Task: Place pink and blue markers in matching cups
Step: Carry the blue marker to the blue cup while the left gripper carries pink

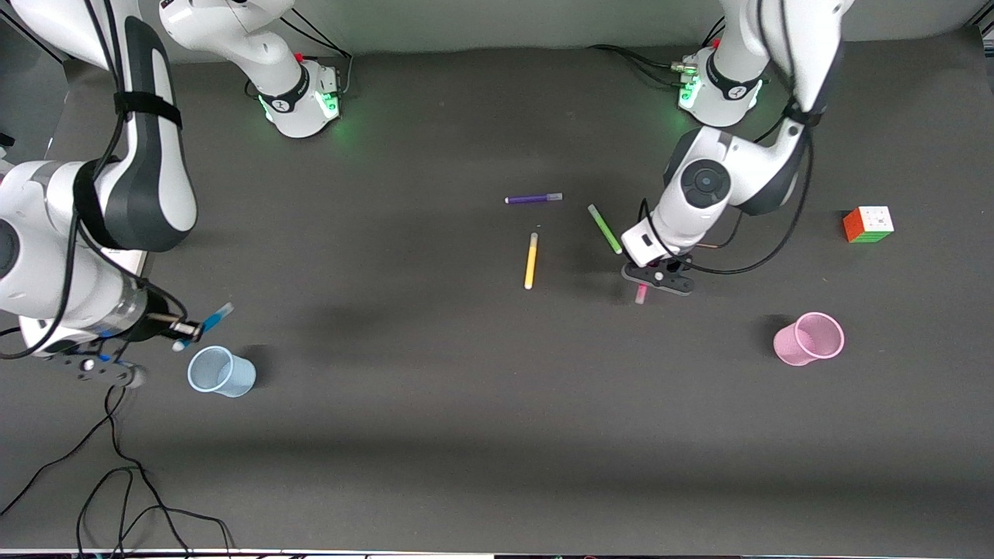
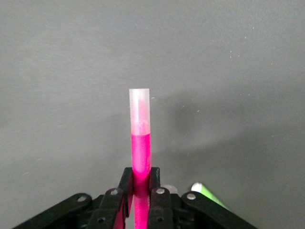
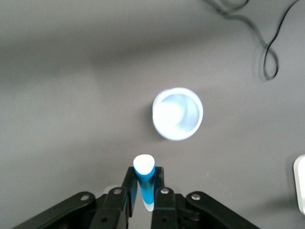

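The pink cup (image 1: 809,338) stood on the bench toward the left arm's end, the blue cup (image 1: 221,371) toward the right arm's end. The left gripper (image 1: 657,278) had its jaws clamped on the pink marker (image 2: 140,143) low over the bench. The right gripper (image 1: 167,330) held the blue marker (image 3: 144,180) tight in its jaws, up beside the blue cup.

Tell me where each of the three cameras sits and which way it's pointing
Front view: high across the table, facing both arms' bases, over the whole table.
Left wrist view: on the left arm, looking down past the left gripper, shut on the pink marker.
Right wrist view: on the right arm, past the right gripper holding the blue marker, onto the blue cup.
The front view shows both markers too.
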Tool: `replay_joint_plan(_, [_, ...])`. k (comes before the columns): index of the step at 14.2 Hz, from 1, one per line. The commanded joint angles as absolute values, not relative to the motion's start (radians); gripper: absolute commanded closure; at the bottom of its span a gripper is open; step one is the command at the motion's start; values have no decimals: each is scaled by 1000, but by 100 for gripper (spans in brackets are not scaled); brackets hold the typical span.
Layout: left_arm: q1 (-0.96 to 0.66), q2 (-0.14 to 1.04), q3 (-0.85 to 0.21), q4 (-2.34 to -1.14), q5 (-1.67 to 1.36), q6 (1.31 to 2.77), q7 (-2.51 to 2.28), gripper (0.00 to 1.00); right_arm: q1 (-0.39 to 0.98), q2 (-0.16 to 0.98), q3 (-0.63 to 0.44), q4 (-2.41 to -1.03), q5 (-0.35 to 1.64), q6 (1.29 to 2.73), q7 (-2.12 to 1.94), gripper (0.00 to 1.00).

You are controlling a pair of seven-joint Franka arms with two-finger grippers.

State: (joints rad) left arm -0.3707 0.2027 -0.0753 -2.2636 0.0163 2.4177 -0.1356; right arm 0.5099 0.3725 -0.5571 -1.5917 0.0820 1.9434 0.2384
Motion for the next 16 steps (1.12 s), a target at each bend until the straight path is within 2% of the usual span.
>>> replay_joint_plan(1, [-324, 147, -75, -2136, 101, 2167, -81, 100, 512, 426, -601, -1605, 64, 2081, 268, 100])
replay_joint_plan(4, [-250, 132, -75, -1990, 224, 1956, 97, 100, 485, 462, -611, -1667, 71, 2259, 270, 100])
replay_joint_plan(8, [-48, 147, -75, -1843, 225, 1832, 438, 100, 482, 463, -609, -1779, 83, 2443, 273, 100])
replay_joint_plan(11, [56, 184, -75, -1818, 265, 1841, 552, 100, 486, 482, -609, -1795, 100, 2468, 272, 100])
replay_joint_plan(14, [103, 264, -75, -1770, 385, 1868, 671, 100, 497, 483, -607, -1851, 100, 2545, 273, 100])
replay_joint_plan(16, [115, 303, -75, -1769, 400, 1894, 718, 100, 499, 482, -604, -1871, 100, 2546, 270, 100])
